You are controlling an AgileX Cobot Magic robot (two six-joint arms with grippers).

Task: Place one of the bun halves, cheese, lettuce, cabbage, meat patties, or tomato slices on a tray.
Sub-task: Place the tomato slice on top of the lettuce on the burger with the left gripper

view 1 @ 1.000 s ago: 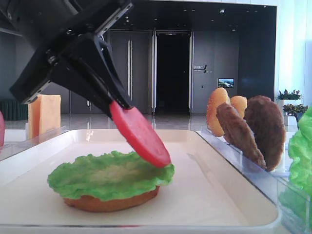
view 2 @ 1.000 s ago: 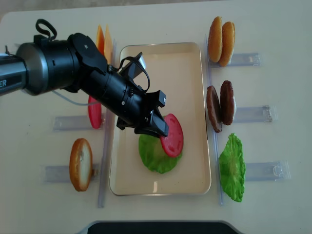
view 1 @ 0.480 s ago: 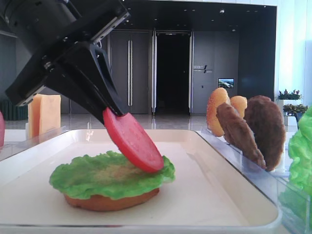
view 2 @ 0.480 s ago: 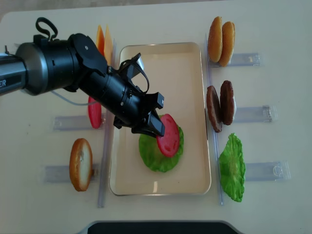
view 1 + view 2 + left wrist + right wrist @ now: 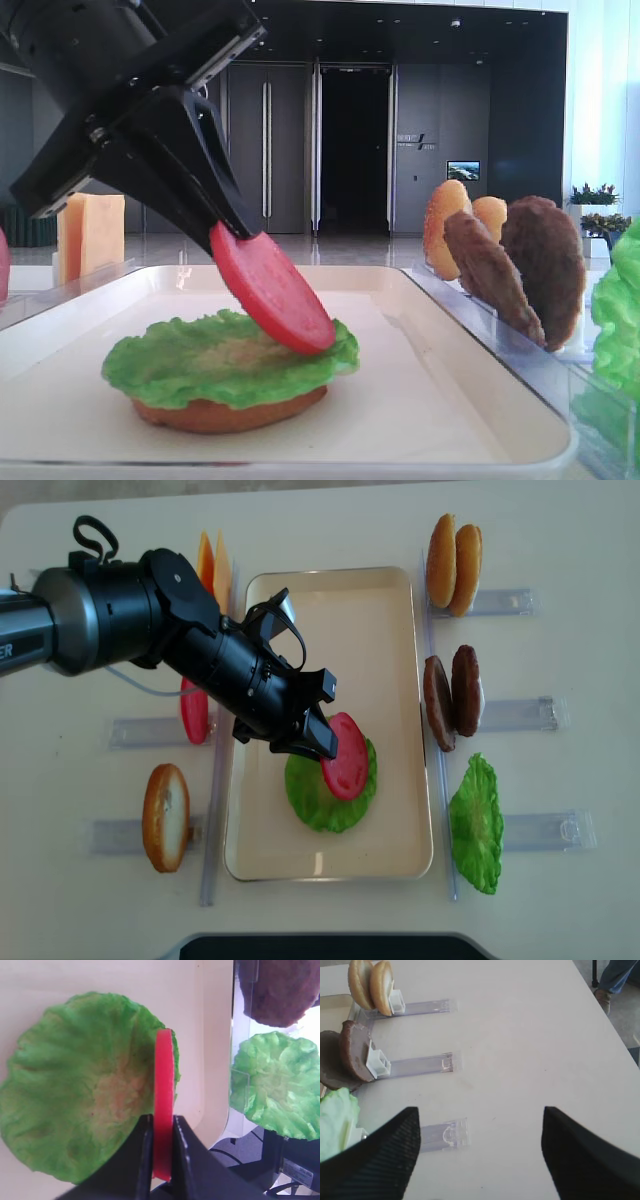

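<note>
My left gripper [image 5: 325, 742] is shut on a red tomato slice [image 5: 347, 770], pinching its upper edge. The slice [image 5: 275, 295] hangs tilted, and its lower edge meets the green lettuce [image 5: 200, 355] near the leaf's right side. That lettuce [image 5: 315, 800] covers an orange-brown bun half [image 5: 225, 412] on the cream tray [image 5: 340, 620]. In the left wrist view the slice [image 5: 164, 1080] stands edge-on between the black fingers [image 5: 142, 1160], over the lettuce [image 5: 75, 1105]. My right gripper [image 5: 480, 1110] is open above bare table, holding nothing.
Left of the tray stand cheese slices [image 5: 212, 565], another tomato slice [image 5: 193, 710] and a bun half [image 5: 165, 817] in clear holders. On its right are two bun halves [image 5: 455, 565], meat patties [image 5: 452, 695] and a lettuce leaf [image 5: 477, 823].
Over the last second the left gripper carried the tomato slice a little left and down onto the lettuce. It has barely moved in the last half second.
</note>
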